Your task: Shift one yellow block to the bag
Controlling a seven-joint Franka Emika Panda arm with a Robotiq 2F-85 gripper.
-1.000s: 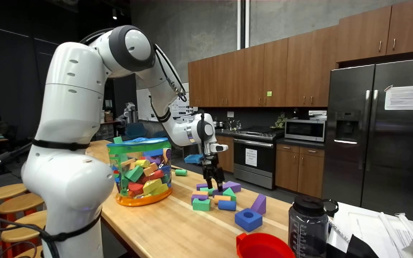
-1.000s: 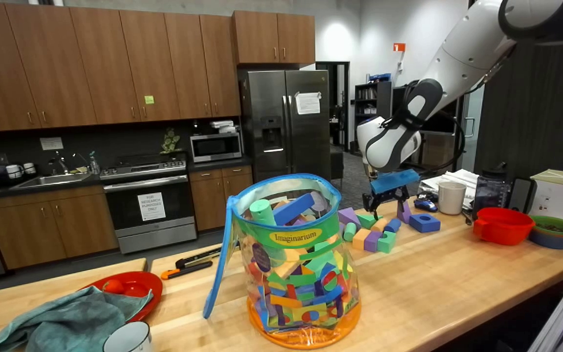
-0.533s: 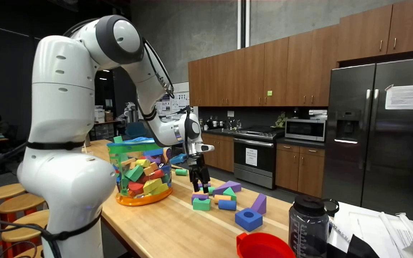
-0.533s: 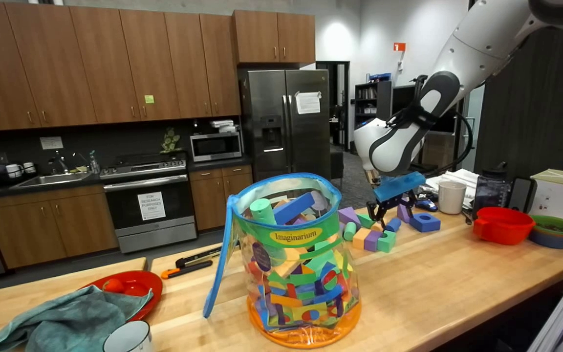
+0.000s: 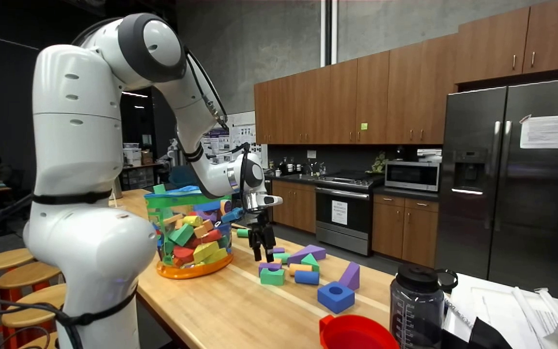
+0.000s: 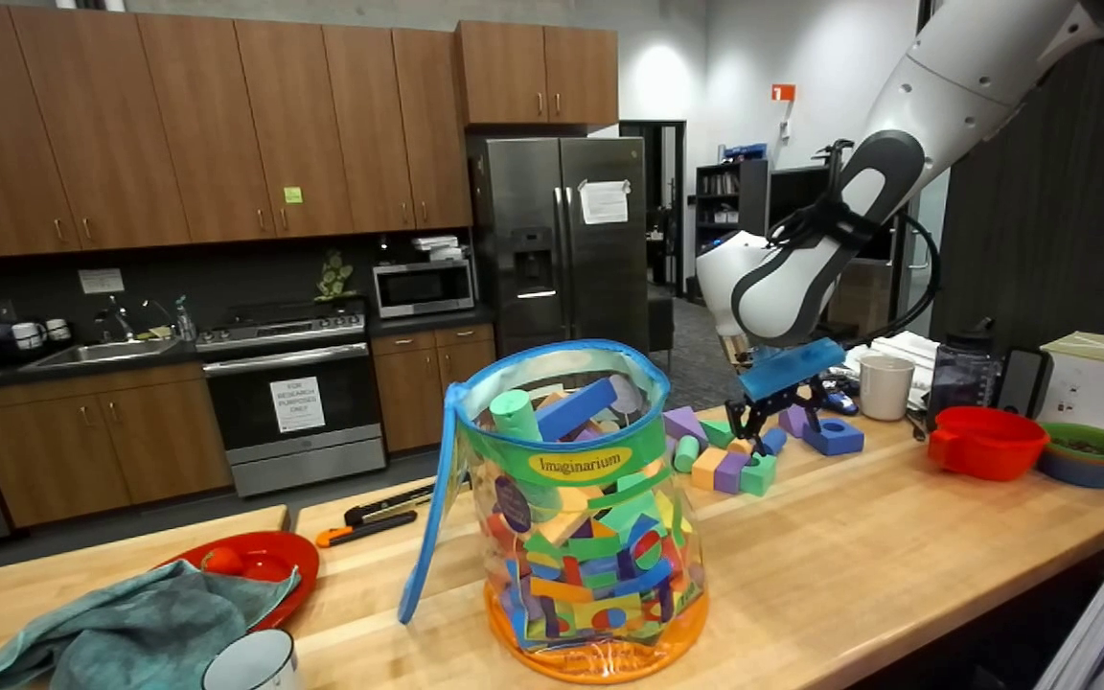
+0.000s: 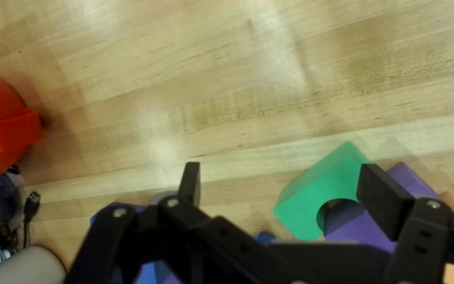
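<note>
We are hovering with fingers (image 7: pixel 382 201) wide and empty; the yellow-orange block (image 6: pixel 707 470) is lying outside them, towards the bag (image 6: pixel 579 467), beyond the purple block (image 6: pixel 729 473).

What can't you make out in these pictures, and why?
Clear plastic bag with orange base: innermost contents, behind multicoloured outer blocks, both exterior views.
Square blue block: mostly behind black jaws, wrist view.
White cup with dark rim: cut off by bottom edge, in an exterior view.
White paper sheet on grey metal fridge: print too small, both exterior views.
</note>
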